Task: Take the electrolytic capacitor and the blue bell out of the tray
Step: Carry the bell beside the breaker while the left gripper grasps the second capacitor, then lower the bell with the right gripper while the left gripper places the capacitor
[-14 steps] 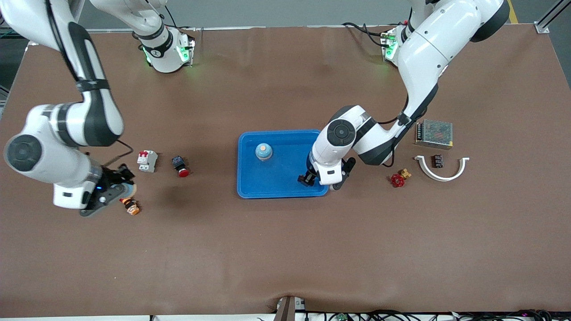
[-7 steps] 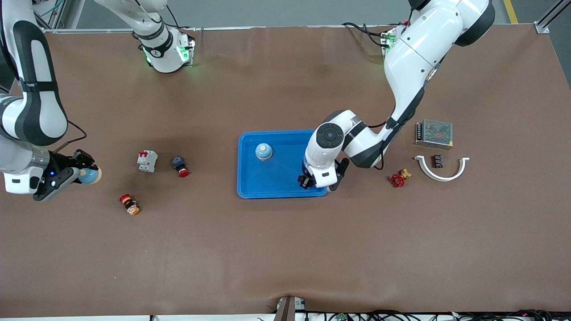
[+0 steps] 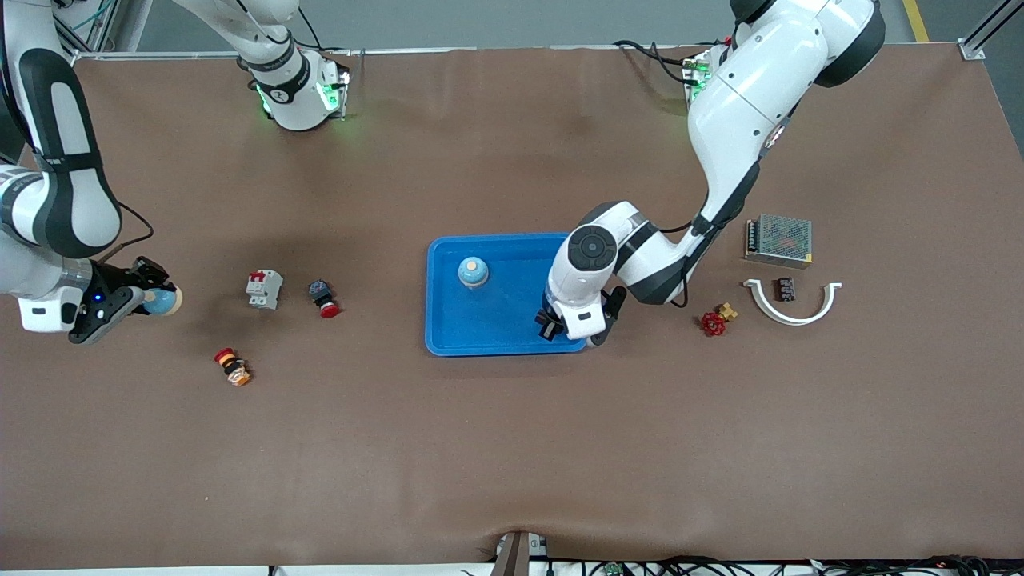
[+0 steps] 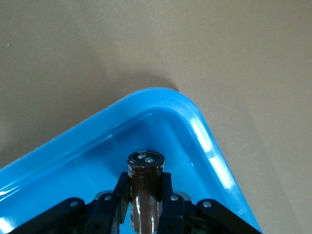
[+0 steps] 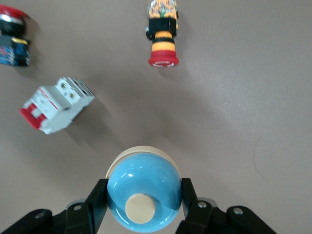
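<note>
Brown table carries a breaker and two red-capped pushbuttons near the right gripper, clamped on a blue bell. Another bell sits in the blue tray, where the left gripper grips the electrolytic capacitor at a corner.

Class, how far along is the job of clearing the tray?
One blue bell is out, held by the right gripper over the table. The left gripper has shut on the capacitor inside the tray. A second bell remains there.
</note>
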Robot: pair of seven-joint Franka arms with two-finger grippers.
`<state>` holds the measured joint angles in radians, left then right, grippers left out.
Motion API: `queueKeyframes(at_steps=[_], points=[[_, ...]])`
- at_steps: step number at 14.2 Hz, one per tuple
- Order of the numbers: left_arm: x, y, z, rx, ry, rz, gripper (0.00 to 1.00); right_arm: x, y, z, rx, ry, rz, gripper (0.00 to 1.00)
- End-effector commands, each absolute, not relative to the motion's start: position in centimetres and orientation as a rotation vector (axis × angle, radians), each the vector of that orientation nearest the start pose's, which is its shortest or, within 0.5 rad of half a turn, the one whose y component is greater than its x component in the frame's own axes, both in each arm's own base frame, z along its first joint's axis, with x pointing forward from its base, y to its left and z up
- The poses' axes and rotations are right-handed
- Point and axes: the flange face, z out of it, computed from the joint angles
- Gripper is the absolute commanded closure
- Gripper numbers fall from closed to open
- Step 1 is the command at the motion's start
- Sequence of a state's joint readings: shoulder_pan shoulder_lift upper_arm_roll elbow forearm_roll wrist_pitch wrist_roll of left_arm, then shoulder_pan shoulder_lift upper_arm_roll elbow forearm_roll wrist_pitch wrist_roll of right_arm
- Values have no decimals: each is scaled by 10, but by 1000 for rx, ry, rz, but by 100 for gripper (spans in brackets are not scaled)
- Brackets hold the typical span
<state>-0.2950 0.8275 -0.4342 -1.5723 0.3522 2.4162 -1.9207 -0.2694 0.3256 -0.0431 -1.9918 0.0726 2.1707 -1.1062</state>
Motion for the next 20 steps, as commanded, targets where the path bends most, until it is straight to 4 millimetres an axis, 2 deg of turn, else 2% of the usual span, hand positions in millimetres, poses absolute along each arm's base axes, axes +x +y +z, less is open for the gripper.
queueKeyframes(at_steps=[1,5,9,11,13,18,20], points=[[568,-429,211,-2832,-1626,15,100,543,-188,282,-2784,-1155,70,68],[572,-414,251,-2840,-1450,-24,100,522,-197,255,-2806,-1218,11,68],[588,-368,287,-2858,-1197,-11,100,512,-194,242,-2823,-1222,-6,68],[595,-338,291,-2851,-1022,41,100,507,-192,235,-2832,-1224,-16,69],[604,-295,294,-2830,-862,118,100,505,-191,230,-2837,-1227,-23,69],[621,-199,300,-2846,-644,237,100,495,-180,215,-2853,-1243,-47,69],[625,-173,299,-2862,-587,262,100,494,-179,213,-2852,-1245,-46,69]])
